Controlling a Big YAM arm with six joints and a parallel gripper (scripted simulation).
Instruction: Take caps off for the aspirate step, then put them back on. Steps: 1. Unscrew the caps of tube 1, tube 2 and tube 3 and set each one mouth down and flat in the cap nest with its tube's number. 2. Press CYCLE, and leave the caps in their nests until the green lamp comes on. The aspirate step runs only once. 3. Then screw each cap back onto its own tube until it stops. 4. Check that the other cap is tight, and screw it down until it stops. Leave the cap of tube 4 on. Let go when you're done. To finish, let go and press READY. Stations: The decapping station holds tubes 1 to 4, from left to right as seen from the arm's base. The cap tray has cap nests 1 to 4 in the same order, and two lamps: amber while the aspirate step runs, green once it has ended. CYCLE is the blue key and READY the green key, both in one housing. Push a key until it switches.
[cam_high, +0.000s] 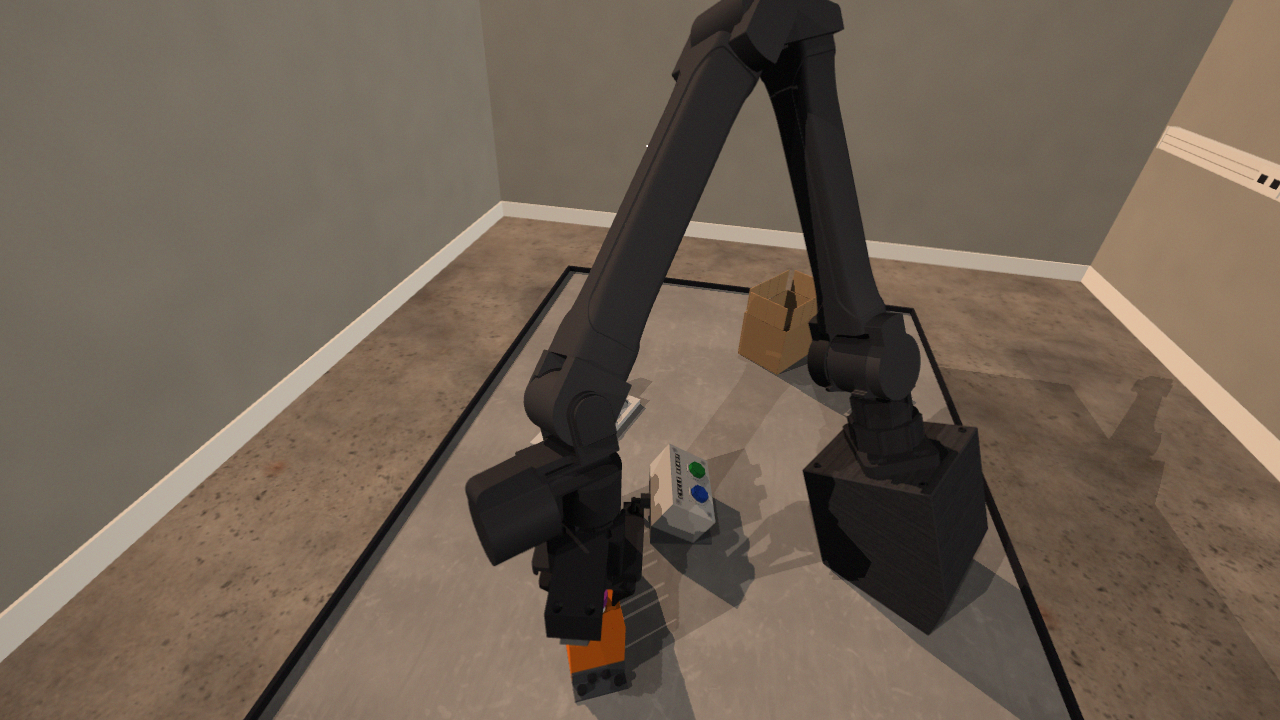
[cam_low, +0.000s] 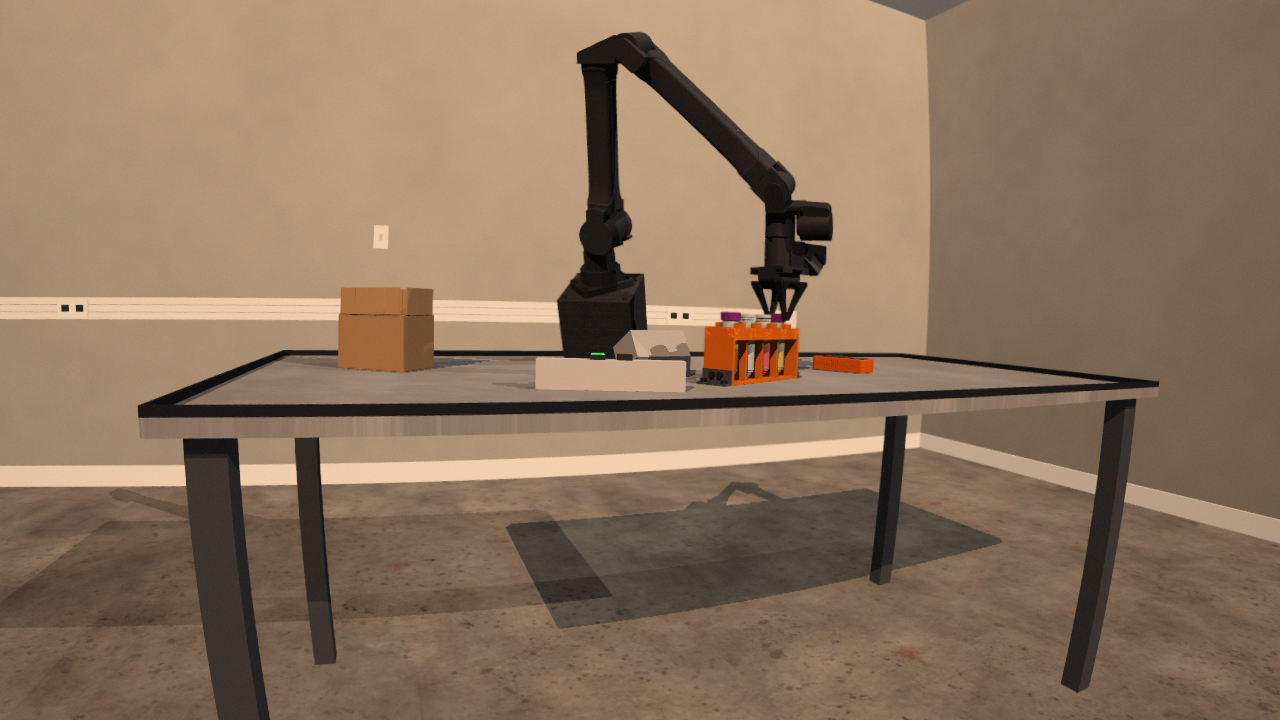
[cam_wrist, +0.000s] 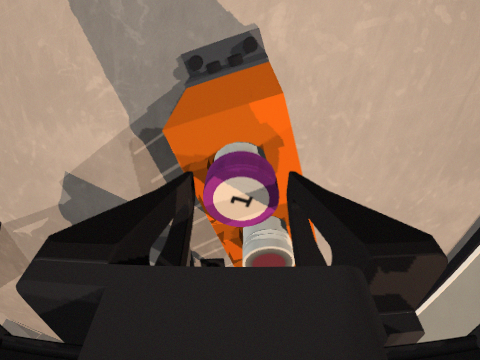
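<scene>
The orange decapping station (cam_wrist: 234, 114) stands at the table's near end in the top view (cam_high: 597, 646) and right of the cap tray in the exterior view (cam_low: 750, 351). My gripper (cam_wrist: 240, 182) points straight down over its end tube. The purple cap marked 1 (cam_wrist: 240, 192) sits between the fingers on top of tube 1, whose grey collar shows just behind it. A small gap shows on each side of the cap, so the gripper is open around it. The neighbouring tube (cam_wrist: 267, 254) has no cap and shows red inside. Another purple cap (cam_low: 731, 315) sits at the far end of the rack.
The key housing (cam_high: 684, 492) with the green key (cam_high: 697, 468) and blue key (cam_high: 699, 493) stands beside the wrist. The white cap tray (cam_low: 610, 373) shows a green light (cam_low: 597, 354). A cardboard box (cam_high: 778, 322) and the arm's base (cam_high: 895, 519) stand behind. A flat orange piece (cam_low: 842, 363) lies beyond the rack.
</scene>
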